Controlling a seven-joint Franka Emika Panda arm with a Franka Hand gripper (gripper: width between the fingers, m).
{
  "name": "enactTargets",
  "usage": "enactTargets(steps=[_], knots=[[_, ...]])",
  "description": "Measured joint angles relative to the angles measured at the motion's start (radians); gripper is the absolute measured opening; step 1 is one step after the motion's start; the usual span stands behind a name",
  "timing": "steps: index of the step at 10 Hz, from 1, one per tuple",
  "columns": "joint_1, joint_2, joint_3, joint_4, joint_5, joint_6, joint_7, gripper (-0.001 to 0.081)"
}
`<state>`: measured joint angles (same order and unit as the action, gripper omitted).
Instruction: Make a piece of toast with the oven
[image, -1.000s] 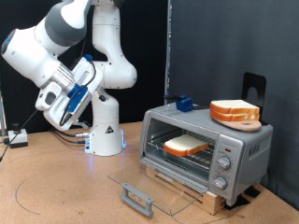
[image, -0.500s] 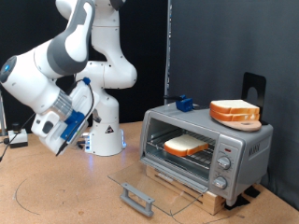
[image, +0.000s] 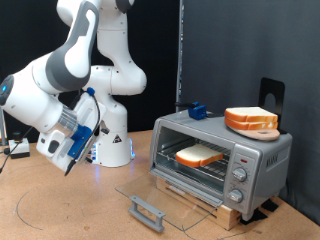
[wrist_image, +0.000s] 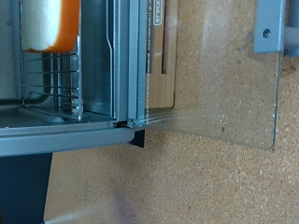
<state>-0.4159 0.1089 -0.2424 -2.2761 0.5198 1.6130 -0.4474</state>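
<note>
One piece of toast (image: 200, 155) lies on the rack inside the one oven (image: 222, 158), door down, while my gripper (image: 62, 160), fully open, hangs well apart.

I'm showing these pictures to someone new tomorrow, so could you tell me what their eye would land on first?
Probably the oven at the exterior view's right, its glass door folded down flat and the piece of toast lying on the wire rack inside. A thicker pile of slices sits on the oven's roof. The gripper hangs at the exterior view's left, well away from the oven and holding nothing visible.
</note>
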Motion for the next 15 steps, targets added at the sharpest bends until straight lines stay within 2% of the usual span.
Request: enactTargets(steps=[4,7,11,15], knots=[[0.000,0.130,0.005,0.009,0.017,0.092,0.003,0.0807],[0.001,0.203,0.010,0.044,0.022,0.125,0.001,0.0807],[0.002,0.274,0.020,0.068,0.022,0.125,0.021,0.0807],[0.016,0.317,0.062,0.040,0.026,0.133,0.025,0.0807]])
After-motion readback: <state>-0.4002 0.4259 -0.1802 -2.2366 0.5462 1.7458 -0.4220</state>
